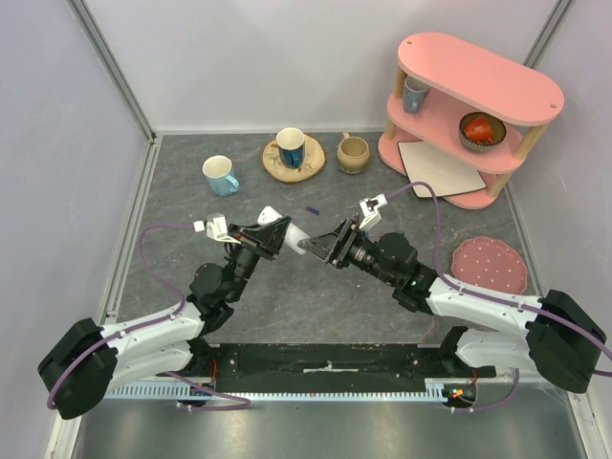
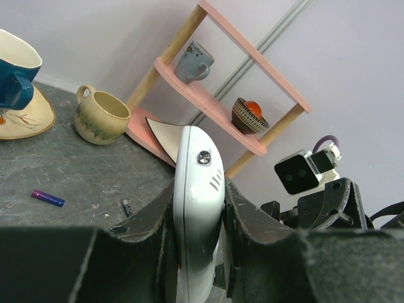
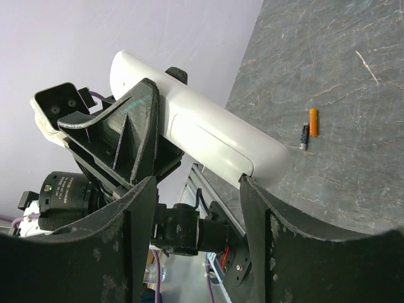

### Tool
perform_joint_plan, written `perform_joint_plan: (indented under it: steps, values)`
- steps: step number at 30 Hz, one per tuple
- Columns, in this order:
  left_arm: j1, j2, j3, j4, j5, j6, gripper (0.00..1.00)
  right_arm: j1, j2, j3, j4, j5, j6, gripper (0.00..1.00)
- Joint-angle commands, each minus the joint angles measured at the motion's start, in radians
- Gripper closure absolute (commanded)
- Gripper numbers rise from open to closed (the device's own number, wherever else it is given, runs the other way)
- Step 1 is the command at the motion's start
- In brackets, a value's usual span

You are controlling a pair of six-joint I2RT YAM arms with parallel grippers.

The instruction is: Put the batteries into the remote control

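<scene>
Left pincer (image 2: 199,211) clamps remote control (image 2: 199,167) aloft, steadying it for loading | right pincer (image 3: 197,183) gapes empty at its tip | batteries (image 3: 313,121) lie beyond, ungrabbed

Pale lilac walls (image 1: 239,57) w/ grey metal corner posts (image 1: 113,67) box in a dark grey, stone-look tabletop (image 1: 316,306); a pink three-tier shelf (image 1: 478,86) on wood pegs stands at the far-right corner. Light soft, even.

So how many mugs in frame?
4. Light blue mug at far left; dark blue mug on a saucer; beige mug right of it; grey mug on the pink shelf. None visibly hidden.
</scene>
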State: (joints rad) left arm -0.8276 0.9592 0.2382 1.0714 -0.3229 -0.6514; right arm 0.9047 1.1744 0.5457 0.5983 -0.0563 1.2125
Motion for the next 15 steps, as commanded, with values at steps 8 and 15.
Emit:
perform_joint_plan:
  steps: [8,15]
  values:
    - [-0.033,-0.033,0.024,-0.004,0.051,-0.025,0.98,0.002,-0.028,0.030,0.064,-0.013,0.007,0.37]
    - [-0.033,-0.036,0.026,-0.019,0.047,-0.021,0.98,0.002,-0.038,0.028,0.057,-0.010,0.002,0.37]
